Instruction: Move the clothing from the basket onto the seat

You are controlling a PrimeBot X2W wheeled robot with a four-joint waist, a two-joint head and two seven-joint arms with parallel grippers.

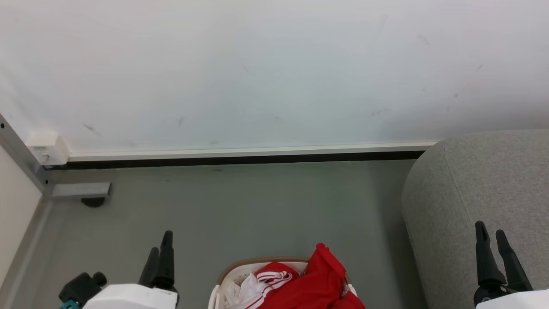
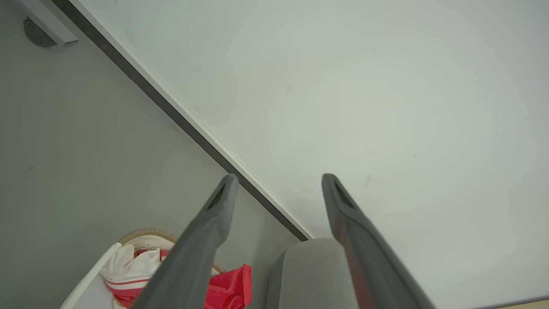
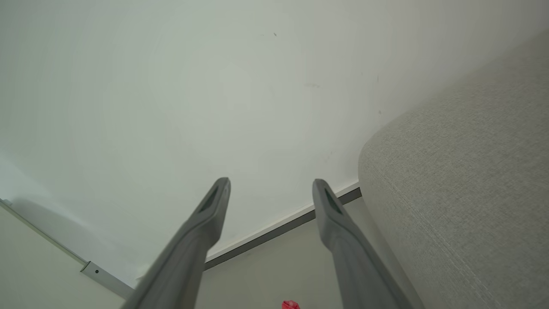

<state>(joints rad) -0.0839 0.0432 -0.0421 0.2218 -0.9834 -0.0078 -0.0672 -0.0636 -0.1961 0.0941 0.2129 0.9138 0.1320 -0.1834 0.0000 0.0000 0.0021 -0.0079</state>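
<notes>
1. Currently your left gripper (image 1: pixel 161 242) and right gripper (image 1: pixel 490 230) hang released, empty; the clothing (image 1: pixel 317 279) sits in the basket (image 1: pixel 231 270).
2. Pinch shallowly and thin fabric may slip out.
3. Swing wide and you could clip the seat (image 1: pixel 480 180).

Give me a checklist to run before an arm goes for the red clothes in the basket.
1. Left gripper open, nothing between its fingers: ok.
2. Right gripper open, nothing held: ok.
3. Clothing in the basket, heaped above its rim: ok.
4. Whole basket inside the head view: not ok, the bottom edge cuts it off.
5. Seat close by, on the robot's right of the basket: ok.
6. Landing spot on the seat free: cannot tell, its top lies mostly out of frame.
</notes>
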